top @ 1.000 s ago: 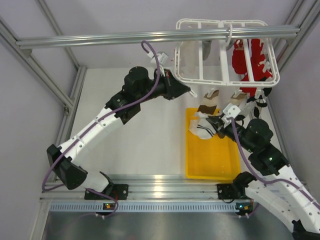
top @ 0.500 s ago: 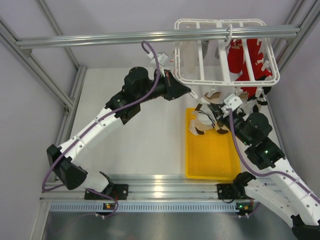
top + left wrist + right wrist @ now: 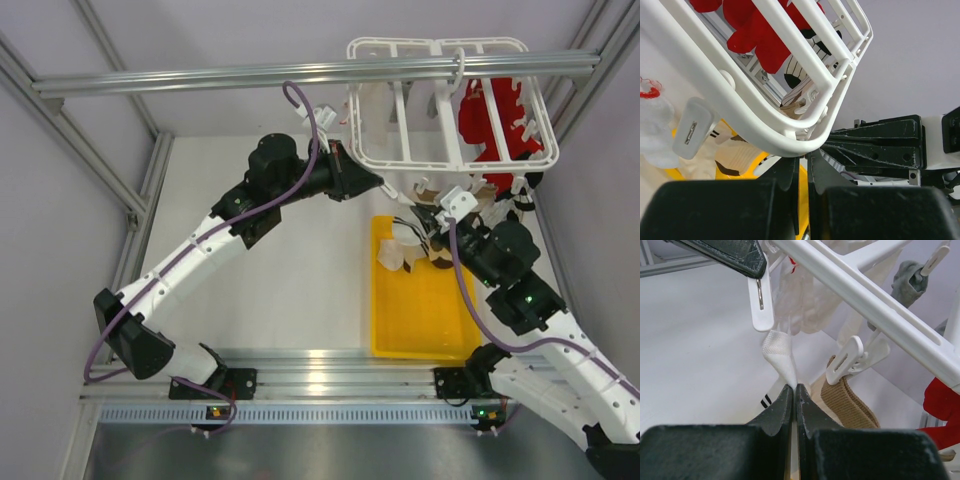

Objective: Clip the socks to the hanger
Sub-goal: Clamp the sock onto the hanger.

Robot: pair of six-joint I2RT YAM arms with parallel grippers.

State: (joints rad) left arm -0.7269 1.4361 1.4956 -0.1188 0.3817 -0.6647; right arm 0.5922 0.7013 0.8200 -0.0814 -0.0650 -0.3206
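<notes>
The white hanger (image 3: 450, 155) hangs at the back right from a metal bar. My left gripper (image 3: 378, 183) is shut at its near-left corner rim (image 3: 790, 142), which hides the fingertips. The right gripper (image 3: 428, 228) is shut on the edge of a pale sock (image 3: 780, 352) with dark stripes. That sock dangles over the yellow tray (image 3: 425, 320). Its pinched tip sits just under a white clip (image 3: 761, 302) that hangs by the left gripper's finger (image 3: 725, 252). Another clip (image 3: 847, 360) holds a ribbed beige sock (image 3: 847, 402).
A red garment (image 3: 495, 115) with white marks hangs from the hanger's right side. A grey sock (image 3: 907, 282) is clipped further back. An aluminium bar (image 3: 250, 75) crosses above the table. Frame posts stand at both sides.
My right gripper has risen and moved toward the hanger's near edge, lifting the sock off the tray. The hanger shifted slightly. The left arm stayed put.
</notes>
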